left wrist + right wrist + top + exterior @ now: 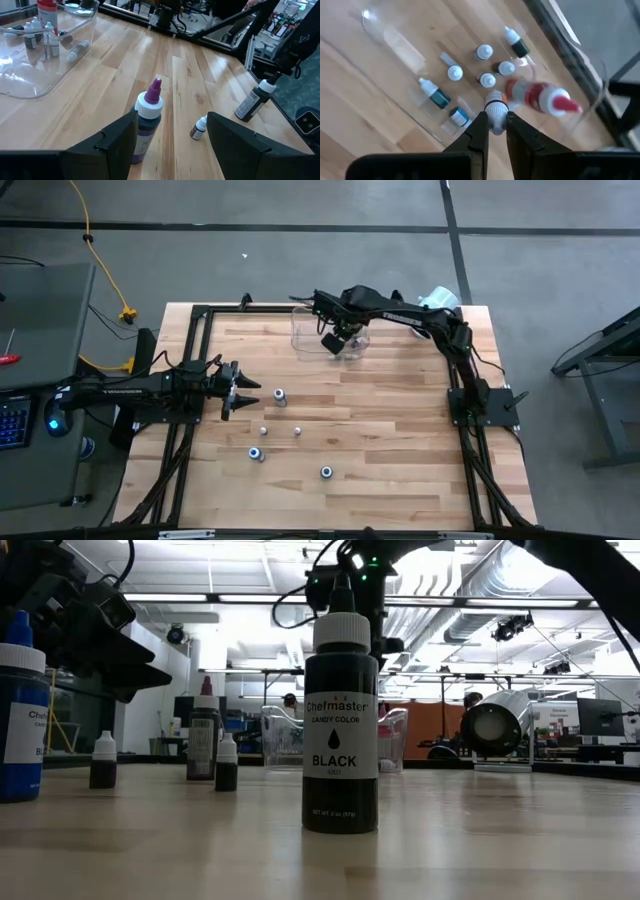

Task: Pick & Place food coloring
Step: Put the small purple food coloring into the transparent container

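Observation:
My right gripper (496, 125) hangs over the clear bin (305, 330) at the table's far edge, shut on a small food coloring bottle (495, 106) with a white cap and an orange band. Several small bottles (485, 52) and a bigger red-tipped one (540, 97) lie in the bin. More food coloring stands on the wood: a purple-tipped bottle (147, 117), a black one (340, 720), a blue one (20, 720) and small ones (264, 430). My left gripper (250, 390) waits open at the table's left, the purple-tipped bottle just ahead of its fingers. My right gripper pinches the small bottle by its white cap end (496, 119) between its two fingertips. The fingers come from above and point steeply down. The bottle hangs below them over the bin's inside, lifted clear of the bottles lying there.
A white paper roll (495, 725) lies at the table's far right corner. Black frame rails (200, 370) run along the table's left and right sides. Bare wood lies between the loose bottles and the bin.

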`<state>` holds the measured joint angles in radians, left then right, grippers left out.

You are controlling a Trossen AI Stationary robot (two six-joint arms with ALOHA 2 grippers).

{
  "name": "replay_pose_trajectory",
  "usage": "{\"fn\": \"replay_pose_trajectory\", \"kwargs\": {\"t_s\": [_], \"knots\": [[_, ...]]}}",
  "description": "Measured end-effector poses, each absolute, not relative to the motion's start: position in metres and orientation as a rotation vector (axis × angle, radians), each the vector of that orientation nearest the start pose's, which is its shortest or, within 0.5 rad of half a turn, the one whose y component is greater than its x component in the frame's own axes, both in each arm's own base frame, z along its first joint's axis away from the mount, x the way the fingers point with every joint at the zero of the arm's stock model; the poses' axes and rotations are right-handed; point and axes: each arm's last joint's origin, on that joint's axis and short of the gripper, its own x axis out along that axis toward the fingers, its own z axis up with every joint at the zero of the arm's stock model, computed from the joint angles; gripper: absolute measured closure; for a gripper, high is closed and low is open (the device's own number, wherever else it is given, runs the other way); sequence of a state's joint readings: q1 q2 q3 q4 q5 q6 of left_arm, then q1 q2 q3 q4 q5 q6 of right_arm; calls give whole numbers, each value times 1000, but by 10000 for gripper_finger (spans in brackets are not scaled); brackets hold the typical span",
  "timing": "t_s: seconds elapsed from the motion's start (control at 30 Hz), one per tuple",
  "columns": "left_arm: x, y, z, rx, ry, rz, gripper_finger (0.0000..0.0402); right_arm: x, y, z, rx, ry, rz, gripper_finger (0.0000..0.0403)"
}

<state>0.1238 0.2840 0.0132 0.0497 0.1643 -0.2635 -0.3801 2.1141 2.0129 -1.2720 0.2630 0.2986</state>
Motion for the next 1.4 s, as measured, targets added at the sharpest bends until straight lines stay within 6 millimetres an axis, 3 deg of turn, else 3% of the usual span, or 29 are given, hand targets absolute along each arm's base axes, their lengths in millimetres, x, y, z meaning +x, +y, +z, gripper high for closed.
{"fn": "replay_pose_trajectory", "kwargs": {"t_s": [0.3, 0.6, 1.4], "knots": [[112, 9, 149, -295, 223, -12, 167, 398, -174, 254, 247, 1368, -588, 363], [112, 9, 149, -295, 223, -12, 167, 398, -189, 242, 317, 1367, -563, 359], [112, 9, 149, -295, 224, -12, 167, 404, -195, 212, 390, 1431, -508, 358]]}}
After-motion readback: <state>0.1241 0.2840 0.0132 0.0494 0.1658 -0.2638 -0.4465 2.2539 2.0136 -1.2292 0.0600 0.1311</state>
